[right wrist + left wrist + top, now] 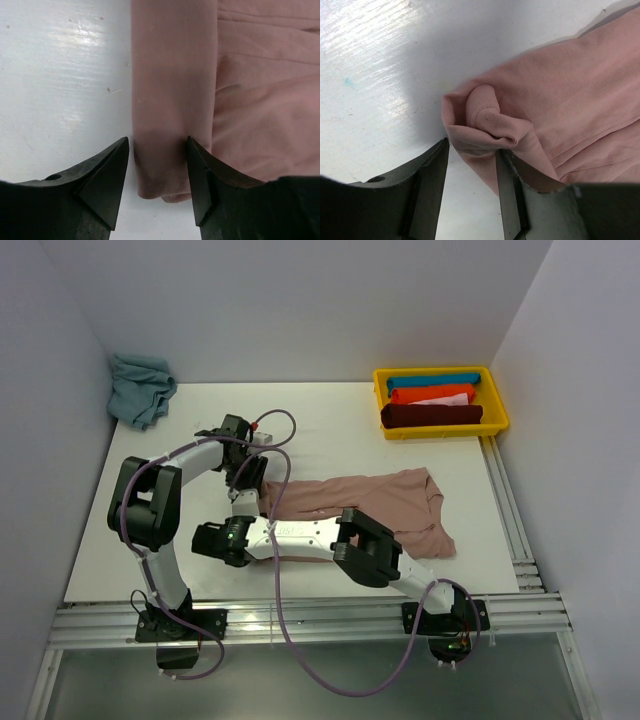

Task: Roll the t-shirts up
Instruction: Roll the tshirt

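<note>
Left gripper [472, 147]: part open, astride the curled corner of the pink shirt [560, 100], with one finger [427, 190] over bare table [380, 75] and the other over cloth. Touches the curl at the tips but clamps nothing, with table showing in the gap lower down. Right gripper [158, 142]: also part open, astride a long folded edge of the same shirt. The fold nearly fills the gap, with a thin strip of table beside one finger. From above, both work at the shirt's left end, close together, the left gripper farther from the bases. The shirt lies flat and narrow across mid-table, left end turned over, neck end toward the right. At the far right corner, a yellow bin [445, 433] with four rolled shirts [430, 397] side by side: teal, orange, pink, dark red. At the far left corner, a crumpled blue-grey cloth [140, 388], well apart from the pink shirt.
</note>
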Robot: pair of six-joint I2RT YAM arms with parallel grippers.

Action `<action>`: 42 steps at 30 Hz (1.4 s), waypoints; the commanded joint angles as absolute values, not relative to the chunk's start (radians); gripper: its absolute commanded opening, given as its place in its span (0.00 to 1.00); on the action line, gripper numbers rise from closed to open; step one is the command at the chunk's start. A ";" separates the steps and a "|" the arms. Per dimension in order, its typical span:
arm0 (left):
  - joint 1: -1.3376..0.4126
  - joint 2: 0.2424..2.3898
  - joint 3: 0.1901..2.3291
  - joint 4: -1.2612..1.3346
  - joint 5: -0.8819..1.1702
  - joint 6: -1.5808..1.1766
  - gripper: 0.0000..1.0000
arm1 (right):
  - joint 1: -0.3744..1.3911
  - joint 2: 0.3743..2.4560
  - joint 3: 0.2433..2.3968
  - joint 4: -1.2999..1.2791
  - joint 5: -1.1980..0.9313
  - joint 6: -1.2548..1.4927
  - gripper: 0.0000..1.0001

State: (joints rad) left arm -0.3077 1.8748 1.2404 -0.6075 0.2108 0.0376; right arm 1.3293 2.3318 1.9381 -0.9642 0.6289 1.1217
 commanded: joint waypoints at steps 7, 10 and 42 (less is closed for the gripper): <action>-0.310 1.853 1.270 -0.612 0.179 0.034 0.52 | 1.348 2.316 1.821 -0.910 0.555 1.169 0.29; -0.307 1.838 1.278 -0.601 0.181 0.022 0.57 | 1.347 2.268 1.723 -0.812 0.523 1.173 0.21; -0.129 1.890 1.216 -0.505 0.675 -0.032 0.69 | 1.172 1.876 0.618 0.795 0.146 1.456 0.10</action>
State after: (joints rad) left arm -0.1154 1.8744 1.2251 -0.5640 0.6422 0.0071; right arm 1.1751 1.8488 0.6411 0.6945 0.1879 1.4086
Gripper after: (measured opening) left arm 0.687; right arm 0.209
